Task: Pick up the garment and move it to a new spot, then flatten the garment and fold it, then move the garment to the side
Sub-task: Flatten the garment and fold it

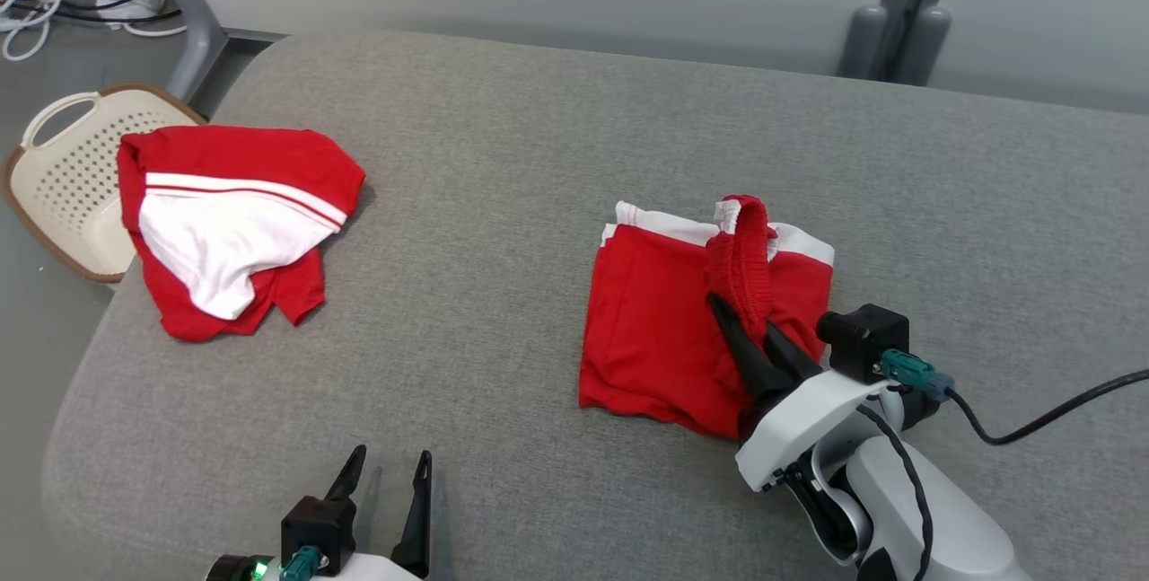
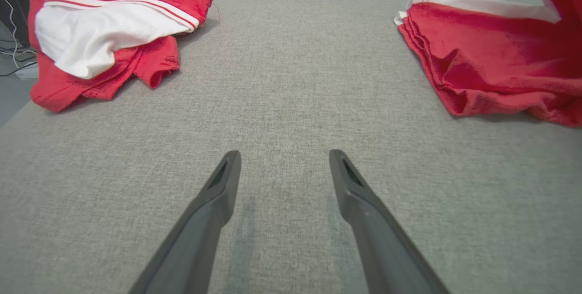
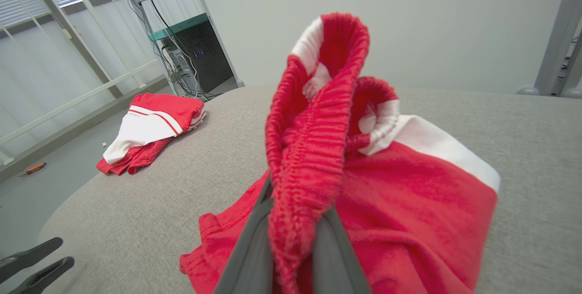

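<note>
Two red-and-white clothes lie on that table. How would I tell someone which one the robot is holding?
On the grey table, look to the robot's right side, away from the cream basket. The folded red shorts lie there, their ribbed waistband pinched up by the right gripper; the other garment lies crumpled and untouched, showing a large white panel.

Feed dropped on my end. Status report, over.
Right pincer shut on folded garment, waistband raised off table. Left pincer open, idle. Second red-white garment far left, nothing in the way.

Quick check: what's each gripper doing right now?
Left gripper: open, holding nothing.
Right gripper: shut on the red shorts at the waistband.
</note>
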You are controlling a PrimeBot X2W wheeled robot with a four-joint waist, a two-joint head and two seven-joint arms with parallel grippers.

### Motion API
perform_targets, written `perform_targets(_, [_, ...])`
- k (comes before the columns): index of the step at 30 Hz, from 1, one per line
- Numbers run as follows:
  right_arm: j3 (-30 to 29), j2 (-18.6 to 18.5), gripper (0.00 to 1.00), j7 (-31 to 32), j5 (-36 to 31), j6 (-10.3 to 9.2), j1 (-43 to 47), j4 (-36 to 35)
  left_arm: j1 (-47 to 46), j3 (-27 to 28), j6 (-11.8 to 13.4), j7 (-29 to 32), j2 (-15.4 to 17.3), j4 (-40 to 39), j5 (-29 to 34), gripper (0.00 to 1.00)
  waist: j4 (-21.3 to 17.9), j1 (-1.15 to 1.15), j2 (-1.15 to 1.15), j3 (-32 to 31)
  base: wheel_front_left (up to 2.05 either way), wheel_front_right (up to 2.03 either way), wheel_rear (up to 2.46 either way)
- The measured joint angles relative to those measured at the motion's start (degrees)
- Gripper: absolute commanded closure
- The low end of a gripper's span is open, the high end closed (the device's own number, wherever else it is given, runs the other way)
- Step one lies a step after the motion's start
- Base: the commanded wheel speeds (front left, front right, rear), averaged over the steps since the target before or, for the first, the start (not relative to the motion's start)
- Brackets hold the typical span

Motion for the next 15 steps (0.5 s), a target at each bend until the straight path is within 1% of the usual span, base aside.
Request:
perform_targets(3, [0.55, 0.02, 0.99, 0.00, -0.03, 0.00, -1.15, 1.69, 0.09, 0.16, -0.03, 0.00, 0.02, -0.22, 0.05, 0.00, 1.98, 0.00, 0.00, 0.27, 0.00, 0.00, 0.00])
perform_targets(4, [0.68, 0.07, 0.76, 0.00, 0.08, 0.00, -1.52, 2.21, 0.09, 0.20, -0.09, 0.00, 0.01, -0.35, 0.04, 0.00, 2.64, 0.00, 0.00, 0.36, 0.00, 0.00, 0.00])
perform_targets(5, [1.03, 0.01, 0.56, 0.00, 0.62, 0.00, -1.76, 2.52, 0.10, 0.23, -0.12, 0.00, 0.01, -0.48, 0.02, 0.00, 3.24, 0.00, 0.00, 0.43, 0.00, 0.00, 0.00])
perform_targets(6, [1.21, 0.08, 0.00, 0.00, 1.32, 0.00, -1.93, 2.67, 0.11, 0.27, -0.12, 0.00, 0.02, -0.53, 0.00, 0.00, 3.80, 0.00, 0.00, 0.49, 0.00, 0.00, 0.00])
perform_targets(10, [1.83, 0.13, 0.00, 0.00, 2.09, 0.00, -3.02, 2.42, 0.60, 0.49, 0.05, 0.00, 0.03, -0.74, 0.01, 0.00, 4.83, 0.00, 0.00, 0.41, 0.00, 0.00, 0.00])
perform_targets(13, [1.72, 0.14, 0.00, 0.00, 2.21, 0.00, -3.11, 1.71, 0.97, 0.77, 0.16, 0.00, 0.04, -0.99, 0.04, 0.00, 4.28, 0.00, 0.00, 0.21, 0.00, 0.00, 0.00])
perform_targets(15, [0.52, 0.21, 0.00, 0.00, 1.52, 0.00, -3.08, 1.21, 0.96, 0.84, 0.31, 0.00, 0.02, -1.49, 0.05, 0.00, 3.60, 0.00, 0.00, 0.11, 0.00, 0.00, 0.00])
